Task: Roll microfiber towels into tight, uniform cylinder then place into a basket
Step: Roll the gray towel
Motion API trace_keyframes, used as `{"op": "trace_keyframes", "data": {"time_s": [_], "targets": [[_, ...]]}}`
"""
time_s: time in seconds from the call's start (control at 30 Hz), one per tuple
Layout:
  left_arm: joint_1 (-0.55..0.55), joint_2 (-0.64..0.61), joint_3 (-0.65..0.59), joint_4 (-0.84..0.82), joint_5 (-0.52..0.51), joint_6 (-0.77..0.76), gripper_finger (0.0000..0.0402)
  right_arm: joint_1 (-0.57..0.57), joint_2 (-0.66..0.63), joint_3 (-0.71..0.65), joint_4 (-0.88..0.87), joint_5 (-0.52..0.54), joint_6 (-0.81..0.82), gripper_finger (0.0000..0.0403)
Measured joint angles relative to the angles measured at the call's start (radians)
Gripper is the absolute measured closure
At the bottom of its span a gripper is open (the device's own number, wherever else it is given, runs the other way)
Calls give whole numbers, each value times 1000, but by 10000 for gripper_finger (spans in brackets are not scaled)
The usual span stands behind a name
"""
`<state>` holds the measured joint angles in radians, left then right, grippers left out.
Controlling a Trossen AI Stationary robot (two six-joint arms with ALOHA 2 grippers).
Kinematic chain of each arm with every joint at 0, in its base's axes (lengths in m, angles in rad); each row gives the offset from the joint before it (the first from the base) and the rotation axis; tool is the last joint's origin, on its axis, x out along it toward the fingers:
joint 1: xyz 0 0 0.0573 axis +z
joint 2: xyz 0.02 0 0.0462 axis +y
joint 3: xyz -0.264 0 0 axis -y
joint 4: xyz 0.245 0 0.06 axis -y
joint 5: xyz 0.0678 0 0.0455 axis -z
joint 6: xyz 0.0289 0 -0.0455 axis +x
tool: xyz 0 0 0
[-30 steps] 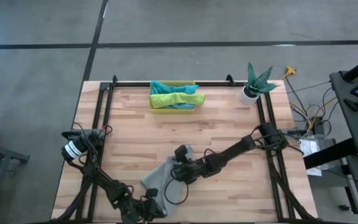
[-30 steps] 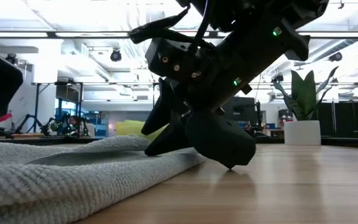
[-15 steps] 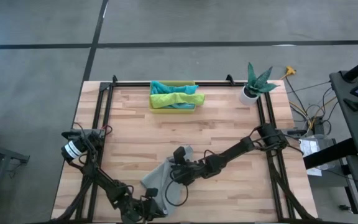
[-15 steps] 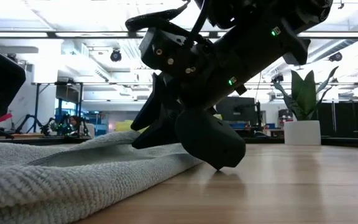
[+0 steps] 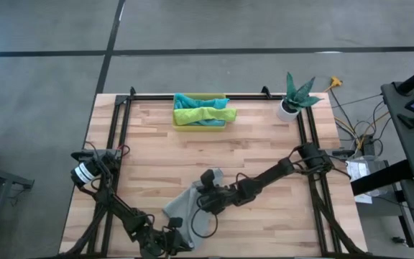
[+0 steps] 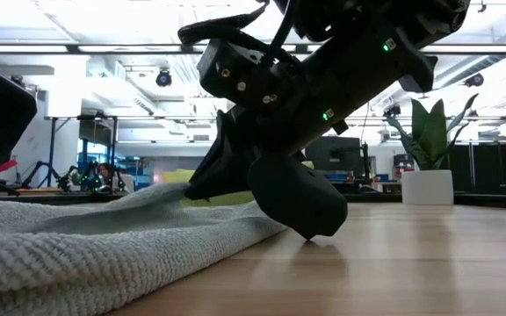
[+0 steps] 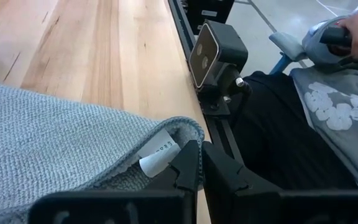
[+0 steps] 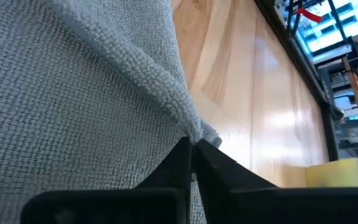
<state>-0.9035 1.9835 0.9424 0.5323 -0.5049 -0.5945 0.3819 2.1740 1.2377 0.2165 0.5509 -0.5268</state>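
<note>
A grey microfiber towel (image 5: 187, 206) lies crumpled on the near middle of the table. My right gripper (image 5: 206, 191) is shut on its far corner, and my left gripper (image 5: 172, 232) is shut at its near corner. The yellow basket (image 5: 180, 125) stands at the far edge with a teal towel (image 5: 190, 101) and a lime green towel (image 5: 200, 115) in it. In the low view the grey towel (image 6: 77, 237) rises in a peak to my right gripper (image 6: 202, 186). My left gripper pinches the grey towel's near corner (image 7: 182, 144) between its two fingers, right beside the white label (image 7: 158, 151). It comes slanting down from the table's left side. The towel lies on the table in front of it. My right gripper pinches the towel's far corner (image 8: 193, 133) between its two fingertips, slanting down from the table's right. The cloth at the corner is drawn up into a small peak (image 6: 167, 195), while the remainder lies on the table.
A white pot with a green plant (image 5: 289, 106) stands at the far right corner. Black rails (image 5: 119, 137) run along the table's left, right and far sides. A camera block (image 7: 216, 53) sits on the near rail, with a seated person's lap (image 7: 334, 106) beyond it.
My right gripper has shut on the grey towel's far corner, tipping slightly down and sinking a little toward the table's left. The cloth there is now gathered into a small peak at its fingertips. The remainder of the towel has stayed put.
</note>
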Motion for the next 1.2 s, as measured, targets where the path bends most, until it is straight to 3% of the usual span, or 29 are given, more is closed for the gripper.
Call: {"op": "trace_keyframes", "data": {"time_s": [0.1,0.4,0.6,0.8,0.9,1.0,1.1,1.2], "targets": [[0,0,0,-1,-15,11,402,17,-7,-2,-4,91,-20,393],[-1,-71,0,-18,-47,142,402,126,-145,-7,-125,555,-98,394],[-26,-183,0,-48,-131,313,402,225,-301,-19,-380,600,110,394],[-28,-316,2,-245,-356,339,402,322,-419,-25,-593,597,320,394],[-28,-373,4,-280,-387,361,402,376,-463,-25,-630,617,370,394],[-28,-424,25,-278,-387,475,402,435,-477,-25,-589,701,350,394],[-28,-488,48,-278,-406,610,402,489,-478,-25,-541,882,313,394],[-27,-560,64,-279,-500,725,402,523,-478,-25,-544,1019,322,394]]}}
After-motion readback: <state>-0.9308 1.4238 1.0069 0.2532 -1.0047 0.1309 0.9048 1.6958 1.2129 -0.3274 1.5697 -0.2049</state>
